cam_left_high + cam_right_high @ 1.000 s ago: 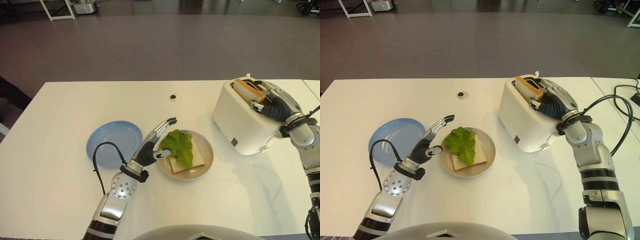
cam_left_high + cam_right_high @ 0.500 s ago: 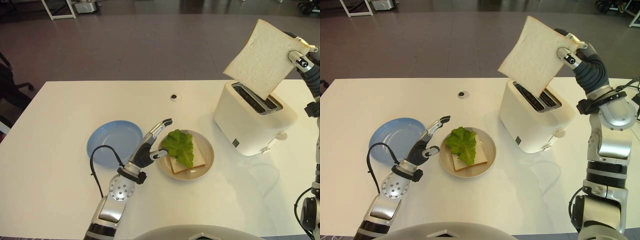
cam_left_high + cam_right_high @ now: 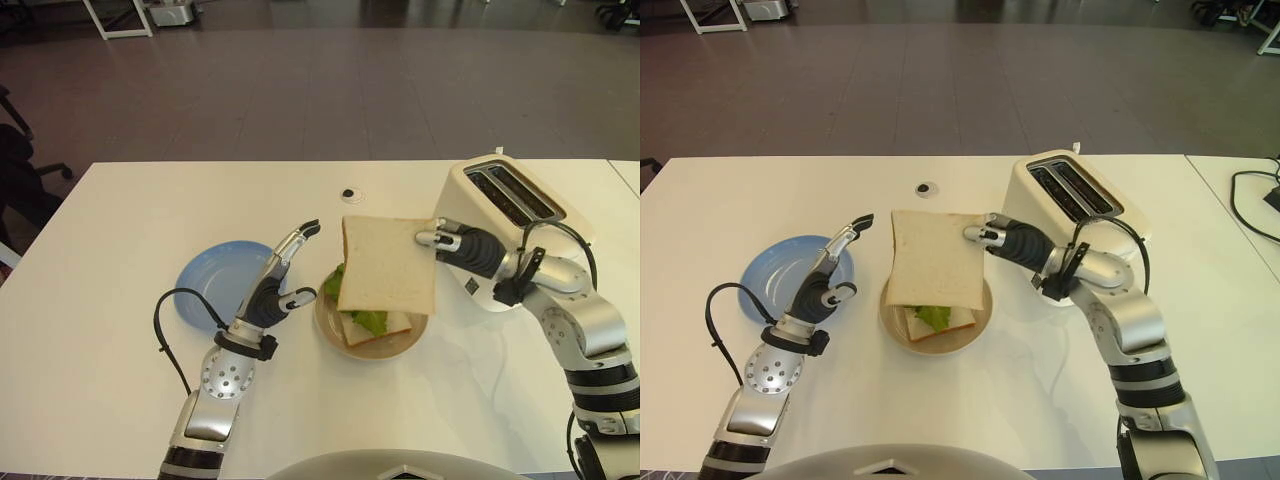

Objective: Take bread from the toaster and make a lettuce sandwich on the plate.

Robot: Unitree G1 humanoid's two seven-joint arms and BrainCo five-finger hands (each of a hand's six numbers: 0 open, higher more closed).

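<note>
**Right robot hand.** The right robot hand (image 3: 468,250) is closed on the bread slice (image 3: 388,265), pinching it at the upper part of the edge that faces the toaster. The slice is held tilted over the plate (image 3: 410,338), its broad face toward the camera. Whether its lower edge touches the food underneath cannot be determined.

**Plate contents.** The plate is tan and round and rests on the white worktop (image 3: 120,370). It carries a lower bread slice (image 3: 392,328) with lettuce (image 3: 372,321) on top. The held slice hides most of the lettuce. Green edges show below the slice and at the plate's left side.

**Left robot hand.** The left robot hand (image 3: 272,288) is just beside the plate's left rim and raised off the worktop. Its fingers are stretched out wide and point up and away from the robot. It holds nothing.

**Other items, relative to the plate.**
- Toaster (image 3: 470,200): white, to the right of the plate and slightly farther back. Both top slots are dark, with no bread standing up out of them.
- Blue plate (image 3: 215,275): to the left of the plate, beyond the left robot hand. A black cable from the left arm crosses its near edge.
- Small dark fitting (image 3: 347,193): set into the worktop behind the plate.
</note>
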